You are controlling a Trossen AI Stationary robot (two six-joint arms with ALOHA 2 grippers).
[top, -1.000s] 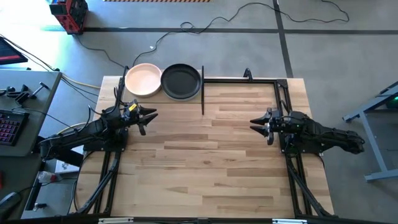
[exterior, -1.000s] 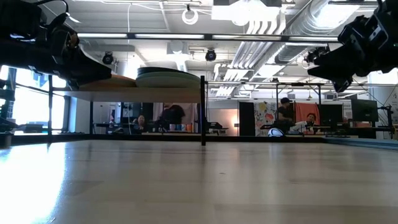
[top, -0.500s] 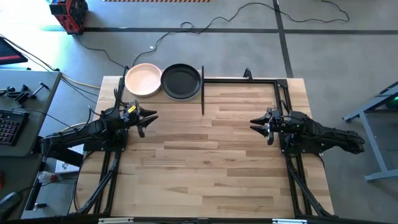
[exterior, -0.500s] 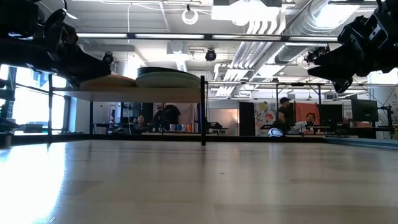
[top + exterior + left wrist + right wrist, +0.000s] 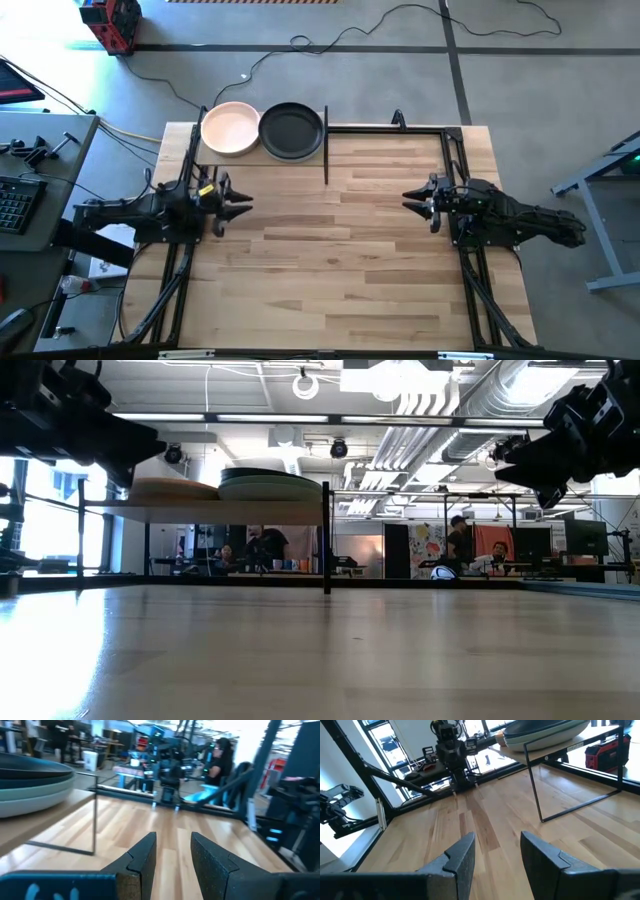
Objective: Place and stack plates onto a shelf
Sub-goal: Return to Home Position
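The shelf [image 5: 230, 511] stands at the table's far left and carries two stacks of plates. A cream-peach plate [image 5: 231, 128] tops the left stack and a black plate [image 5: 292, 131] tops the right one. The low view shows both stacks resting flat on the shelf board: the right stack [image 5: 270, 484] and the left stack [image 5: 176, 489]. My left gripper [image 5: 240, 205] hovers open near the table's left edge, on the near side of the shelf, pointing right. My right gripper [image 5: 410, 197] hovers open at the right side, pointing left. Nothing is between either pair of fingers, as both wrist views show: left gripper [image 5: 173, 854], right gripper [image 5: 497, 851].
A thin black shelf post [image 5: 326, 150] stands at the shelf's right end, and a black frame rail [image 5: 390, 128] runs along the far edge. The bare wooden tabletop [image 5: 330, 260] lies between the arms. People sit in the room beyond the table [image 5: 470, 550].
My left arm has swung away from the shelf toward the table's near edge. Its gripper has turned from slanting at the far side to pointing straight at the right edge, and it has stayed open. The right arm and the plates have not moved.
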